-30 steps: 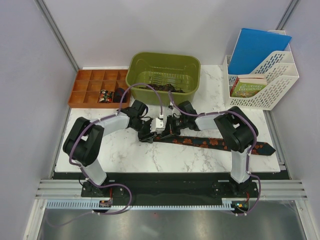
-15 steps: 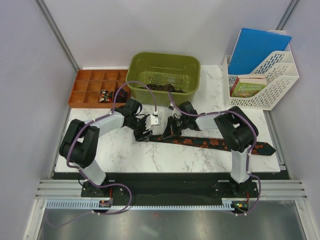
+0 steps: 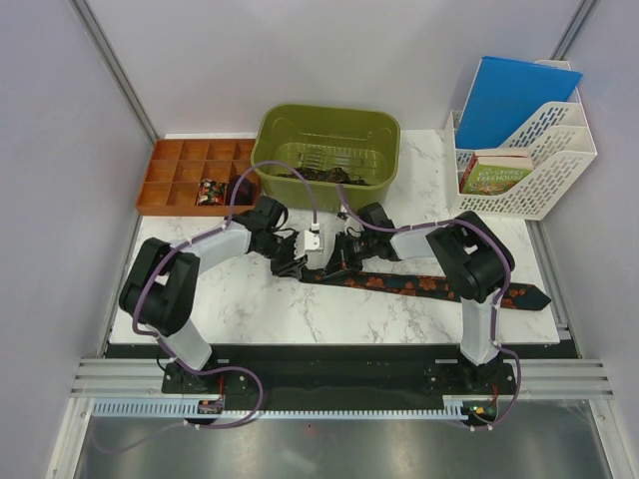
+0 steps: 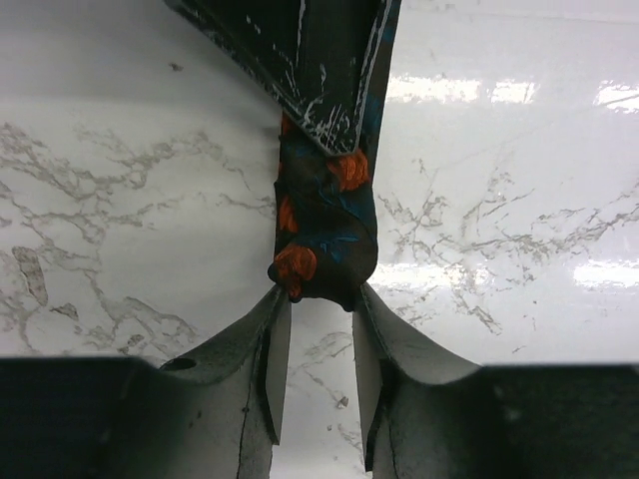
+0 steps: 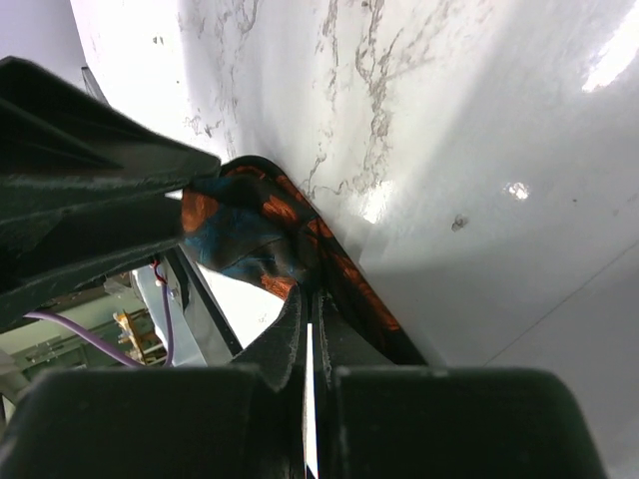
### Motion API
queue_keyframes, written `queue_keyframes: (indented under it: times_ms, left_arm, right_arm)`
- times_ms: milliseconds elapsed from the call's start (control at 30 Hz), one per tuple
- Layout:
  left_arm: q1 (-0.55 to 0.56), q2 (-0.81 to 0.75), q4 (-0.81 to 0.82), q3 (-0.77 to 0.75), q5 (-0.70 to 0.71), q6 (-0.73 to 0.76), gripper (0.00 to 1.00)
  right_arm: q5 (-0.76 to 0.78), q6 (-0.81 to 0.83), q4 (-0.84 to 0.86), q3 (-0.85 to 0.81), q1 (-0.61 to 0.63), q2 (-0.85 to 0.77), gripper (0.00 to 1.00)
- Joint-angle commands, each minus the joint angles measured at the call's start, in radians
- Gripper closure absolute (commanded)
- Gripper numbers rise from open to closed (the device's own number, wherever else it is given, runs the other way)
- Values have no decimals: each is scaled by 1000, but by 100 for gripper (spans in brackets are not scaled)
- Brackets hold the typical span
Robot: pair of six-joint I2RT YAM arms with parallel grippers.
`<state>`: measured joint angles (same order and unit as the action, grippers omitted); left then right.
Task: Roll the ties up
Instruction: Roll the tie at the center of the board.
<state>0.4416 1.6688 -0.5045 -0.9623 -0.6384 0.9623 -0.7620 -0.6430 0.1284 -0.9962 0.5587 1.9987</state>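
Note:
A dark tie (image 3: 429,283) with orange flowers lies flat across the marble table, its wide tip at the right edge. Its left end is folded into a small roll where both grippers are close together. My left gripper (image 3: 297,261) comes from the left; in the left wrist view the roll's end (image 4: 321,269) sits pinched between the fingertips of the narrowly parted left gripper (image 4: 319,299). My right gripper (image 3: 335,257) comes from the right. In the right wrist view the right gripper (image 5: 310,294) is almost fully closed on the tie's fabric (image 5: 250,235) at its tips.
A green bin (image 3: 262,150) holding more dark ties stands behind the grippers. An orange compartment tray (image 3: 175,180) sits at the back left. A white file rack (image 3: 539,180) with a blue folder and a book stands at the back right.
My left gripper drew slightly left, then came back a little to the right, still just short of the right gripper at the tie's rolled end. The right gripper barely moved. The rest of the tie stayed flat.

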Motion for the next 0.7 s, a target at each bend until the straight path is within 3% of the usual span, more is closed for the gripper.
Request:
queue_keyframes:
  times_ms: [0, 267, 467, 667]
  left_arm:
    - [38, -20, -2, -70, -89, -59, 64]
    - [115, 17, 69, -88, -87, -138, 62]
    - [184, 88, 80, -130, 22, -177, 61]
    - [220, 134, 72, -156, 103, -191, 60]
  right_arm:
    - [67, 11, -30, 25, 9, 55, 100]
    - [61, -17, -7, 37, 10, 51, 100]
    - [32, -47, 37, 48, 10, 46, 99]
    - [-14, -18, 11, 45, -5, 3, 91]
